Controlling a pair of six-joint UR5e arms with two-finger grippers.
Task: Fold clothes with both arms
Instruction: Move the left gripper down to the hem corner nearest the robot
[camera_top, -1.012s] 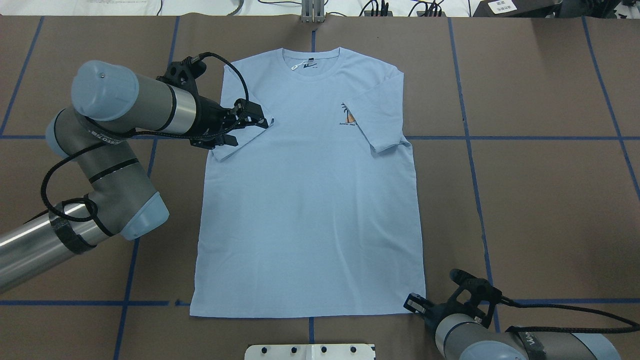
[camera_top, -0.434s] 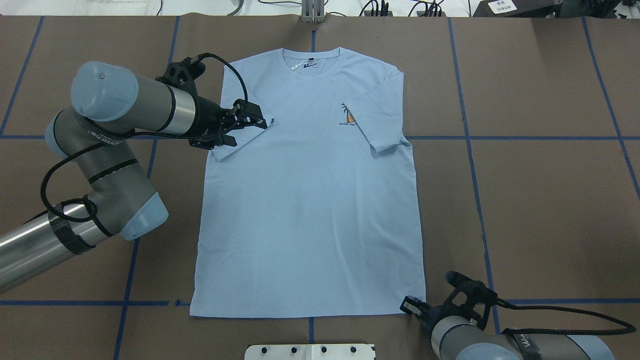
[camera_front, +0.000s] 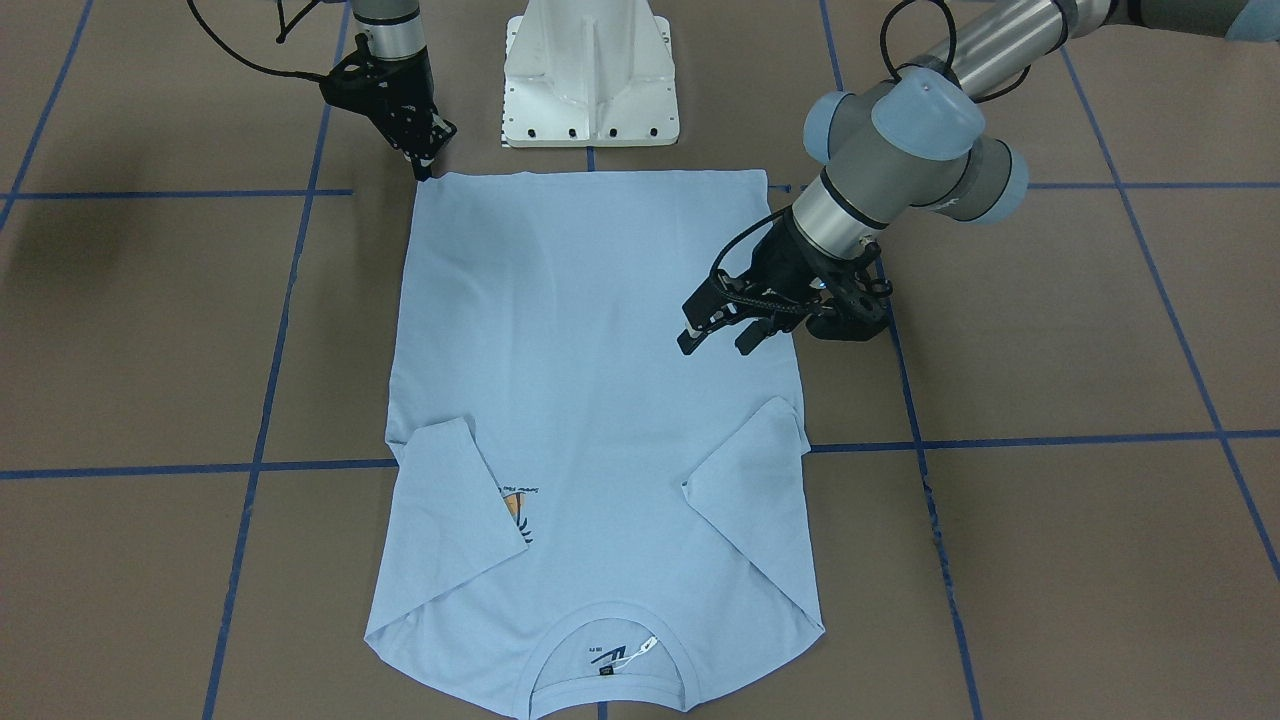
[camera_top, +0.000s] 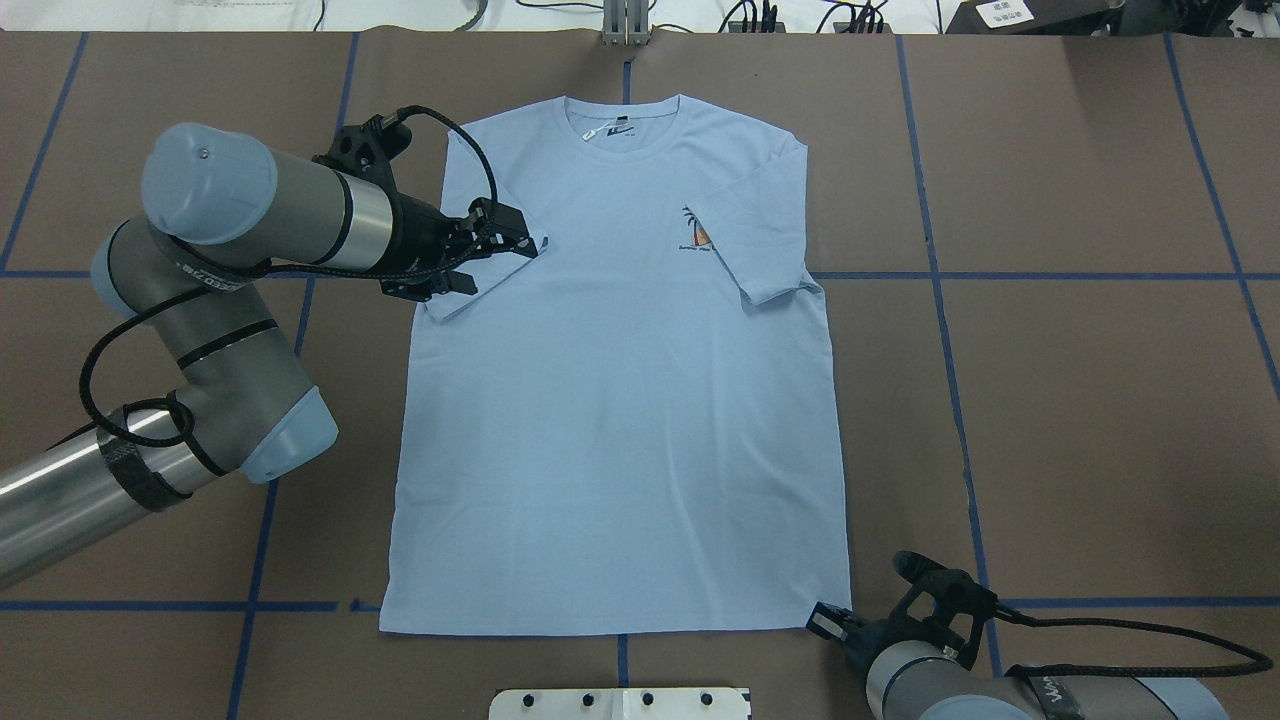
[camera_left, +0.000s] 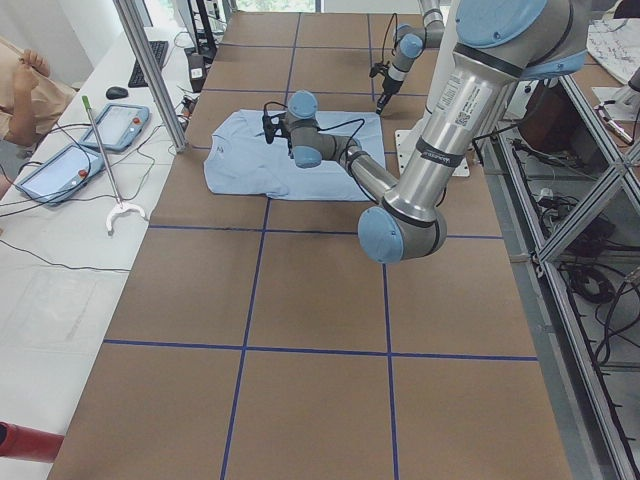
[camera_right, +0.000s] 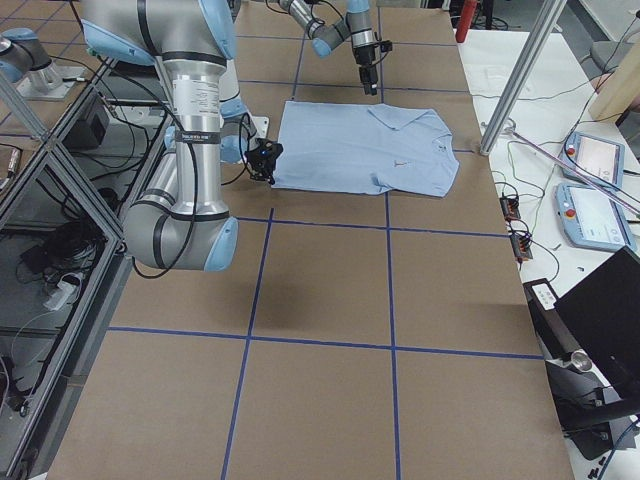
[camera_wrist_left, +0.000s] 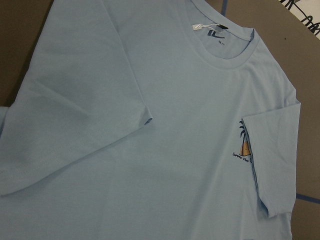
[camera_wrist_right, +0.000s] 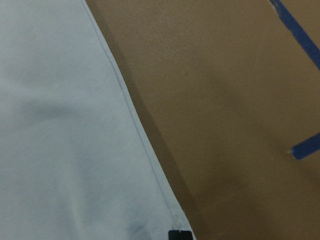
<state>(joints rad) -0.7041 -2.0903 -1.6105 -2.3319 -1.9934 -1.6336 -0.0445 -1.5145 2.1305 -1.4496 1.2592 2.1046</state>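
The pale blue T-shirt (camera_top: 620, 400) lies flat, front up, neck at the far side, both sleeves folded inward. The right sleeve partly covers the palm-tree print (camera_top: 697, 235). My left gripper (camera_top: 495, 265) is open and empty, and hovers over the folded left sleeve (camera_front: 750, 470); the front view shows its jaws apart (camera_front: 716, 340). The left wrist view shows the sleeve edge and neck (camera_wrist_left: 220, 45). My right gripper (camera_top: 825, 620) is low at the shirt's near right hem corner (camera_front: 420, 180). A black fingertip (camera_wrist_right: 180, 235) shows beside that corner. This gripper is shut.
The brown table (camera_top: 1080, 420) carries blue tape lines. The white pedestal base (camera_front: 590, 70) stands just in front of the shirt's hem. Tablets (camera_left: 70, 165) and cables lie on the side bench, where a person (camera_left: 25, 90) sits.
My right gripper has shifted slightly toward the near table edge beside the hem corner. The left gripper and the shirt have hardly moved.
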